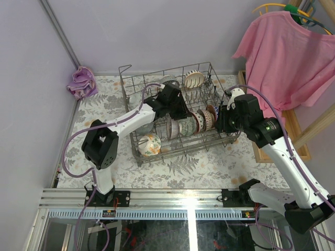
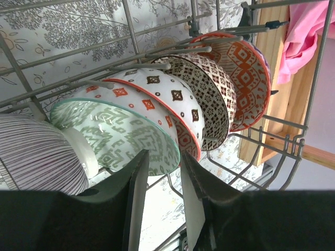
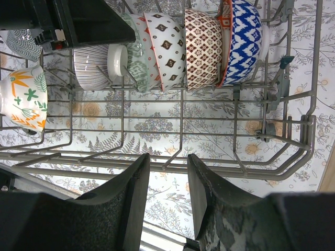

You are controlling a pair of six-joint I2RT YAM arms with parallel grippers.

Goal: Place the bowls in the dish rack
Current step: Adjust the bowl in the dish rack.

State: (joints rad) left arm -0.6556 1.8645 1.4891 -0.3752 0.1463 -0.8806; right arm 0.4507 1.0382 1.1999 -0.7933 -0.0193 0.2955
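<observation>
Left gripper [image 2: 164, 154] parted, tips at the rim of pale green bowl [image 2: 120, 130], nothing clearly pinched. Right gripper [image 3: 168, 157] spread, empty, at right end of dish rack [image 1: 157, 72]. Bowls [image 3: 201, 47] lean tight in a row inside it. Risk: a crooked pull-out snags that rim and topples the row; upright wires crowd the exit. Floral bowl [image 1: 150, 145] sits alone at left. Pink shirt [image 1: 285, 57] hangs near right arm.
</observation>
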